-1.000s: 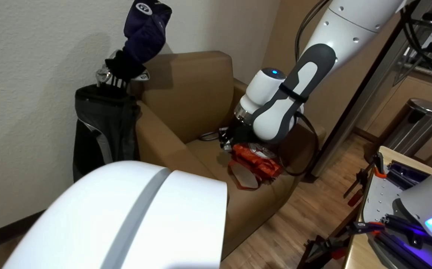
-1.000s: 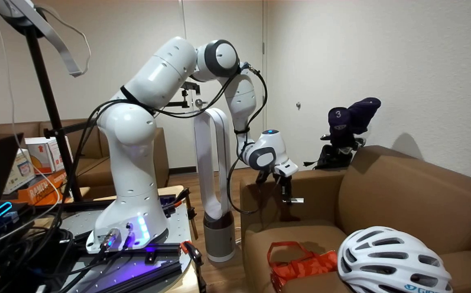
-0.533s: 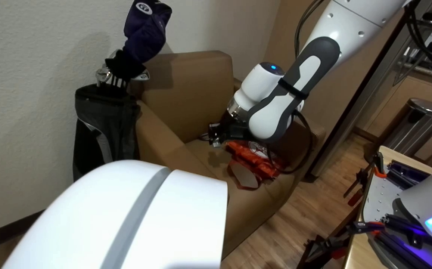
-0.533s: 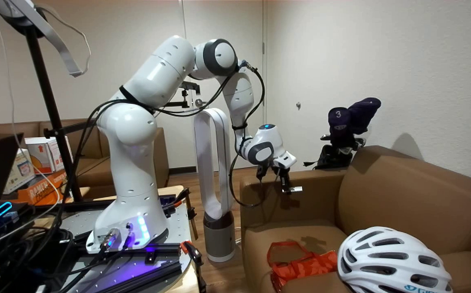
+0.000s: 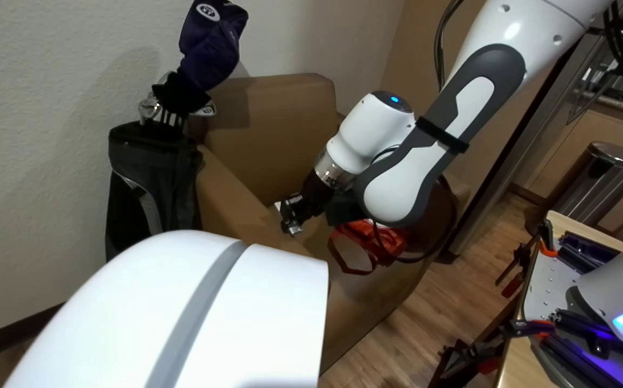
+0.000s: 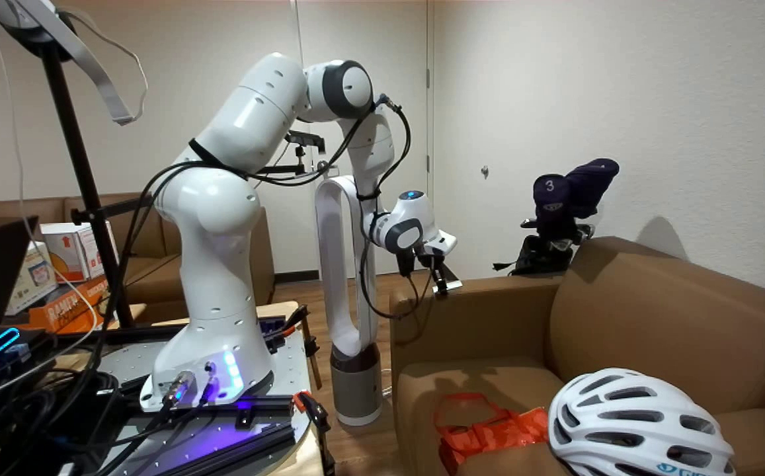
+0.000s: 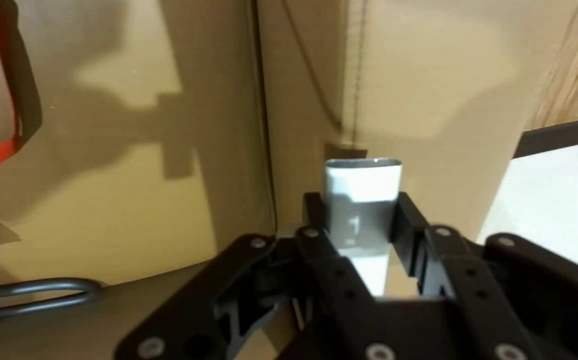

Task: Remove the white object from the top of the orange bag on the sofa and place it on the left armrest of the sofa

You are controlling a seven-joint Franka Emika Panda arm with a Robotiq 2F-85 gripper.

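Currently the white object (image 7: 361, 225) is in the hand (image 7: 359, 212), whose two fingers (image 7: 411, 225) press against its sides, no farther apart than its width. From the wrist, it shows over the inner edge of the left armrest (image 7: 443, 100) of the sofa (image 6: 673, 311); whether it touches, I cannot tell. Apart from it, the orange bag (image 6: 491, 436) lies on the seat (image 6: 508, 373). A golf bag (image 5: 147, 188) stands beside that armrest, and a white helmet (image 6: 633, 416) shows next to the orange bag in an exterior view.
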